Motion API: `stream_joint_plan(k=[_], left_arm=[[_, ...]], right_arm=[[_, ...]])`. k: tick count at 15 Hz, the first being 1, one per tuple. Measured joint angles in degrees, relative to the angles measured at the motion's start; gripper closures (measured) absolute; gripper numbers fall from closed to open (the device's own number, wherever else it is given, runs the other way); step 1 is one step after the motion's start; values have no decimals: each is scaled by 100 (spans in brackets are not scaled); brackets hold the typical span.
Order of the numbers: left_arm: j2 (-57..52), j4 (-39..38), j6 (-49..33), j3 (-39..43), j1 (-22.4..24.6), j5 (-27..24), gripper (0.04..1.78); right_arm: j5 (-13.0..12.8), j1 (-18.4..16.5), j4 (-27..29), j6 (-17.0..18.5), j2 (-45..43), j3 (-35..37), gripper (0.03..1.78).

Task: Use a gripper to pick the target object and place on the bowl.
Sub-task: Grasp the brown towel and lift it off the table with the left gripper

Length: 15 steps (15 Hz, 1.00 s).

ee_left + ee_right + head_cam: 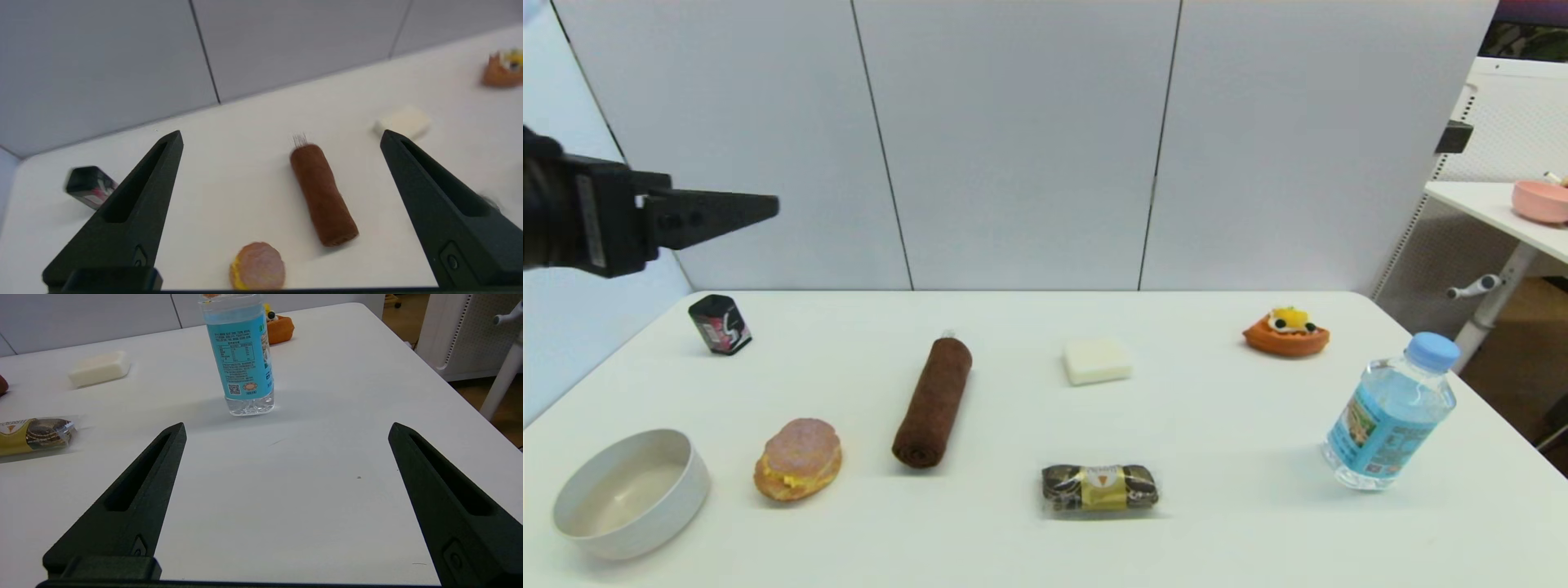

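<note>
Approach step, nothing picked yet. Towel roll point(933, 402) lies flat on table point(1225, 425), beside the bun point(798, 458), which sits between it and the bowl point(633, 492). Left gripper point(282, 139) is raised high above the towel, off to its far left, fingers wide apart and empty. Next: descend, straddle the roll's middle. Right gripper point(286, 430) is parked low near the water bottle point(241, 355), also spread and empty.

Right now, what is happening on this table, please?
Nothing is held yet. The left gripper hangs open in the air above the table's left side, its wrist camera looking down at the rolled brown towel. The towel lies flat on the table between the bun and the white block. The grey-white bowl sits empty at the near left corner. The right gripper is open low over the table near the water bottle.
</note>
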Motion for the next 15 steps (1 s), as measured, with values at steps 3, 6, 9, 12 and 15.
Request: stream_joint_plan(k=[3,6,9,12,15], left_arm=[[835,1009,-474,-833,-650,446,11],[1558,1464,-1474,-1189,-1320,1237,11],[2252,1635,-1824,-1290,-1541,1603,11],[2914,1668,-2036,-1292,-1582,1612,11],[3394,1599,-2086,-1111,-1581,1626,11]], right_arm=[[0,-2,-2,-2,0,0,10],[-2,0,0,0,0,0,10],[0,0,0,0,0,0,10],[2,0,0,0,0,0,10],[0,0,0,0,0,0,10]])
